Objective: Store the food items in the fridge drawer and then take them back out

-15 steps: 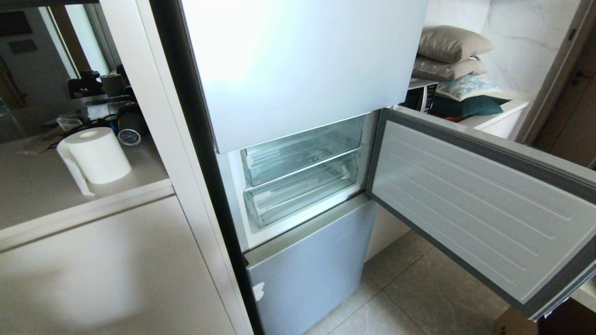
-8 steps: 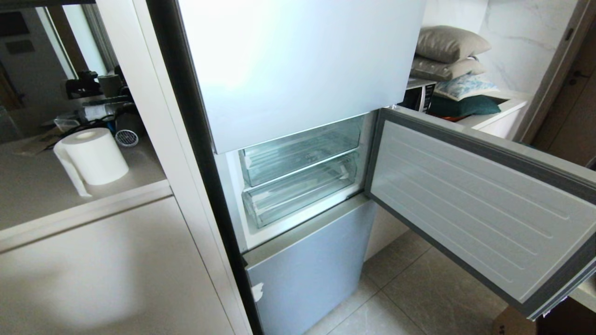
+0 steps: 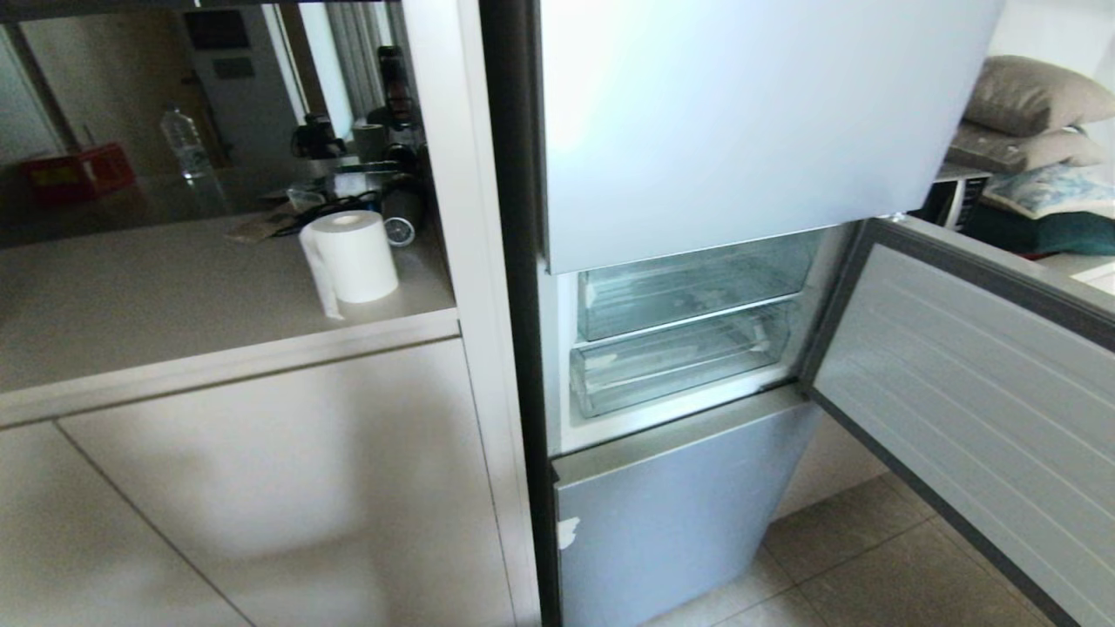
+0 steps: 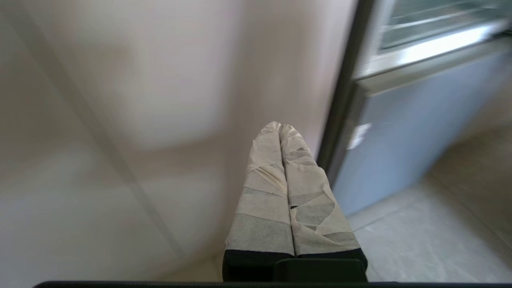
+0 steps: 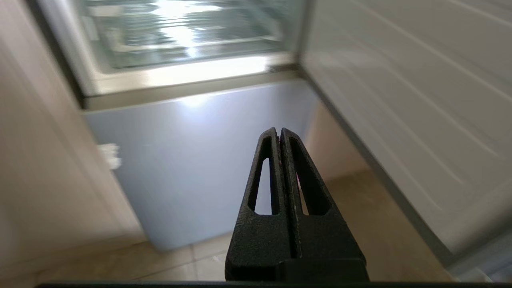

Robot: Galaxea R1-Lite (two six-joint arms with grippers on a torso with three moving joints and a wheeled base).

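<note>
1. Pressing its bare black fingers together on nothing, the right gripper (image 5: 280, 132) shows only in its wrist view, pointing at the lower fridge door (image 5: 192, 160).
2. The left gripper (image 4: 280, 127) (tape-wrapped) is likewise closed and empty, seen only by its wrist camera, near the cabinet (image 4: 120, 100).
3. The head view shows the fridge drawer (image 3: 679, 366) pushed in under the upper drawer (image 3: 688, 287), open door (image 3: 984, 409) at its right edge; no food visible.

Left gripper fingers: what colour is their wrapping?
Pale off-white tape over black bases on the left gripper, clearest in the left wrist view.
</note>
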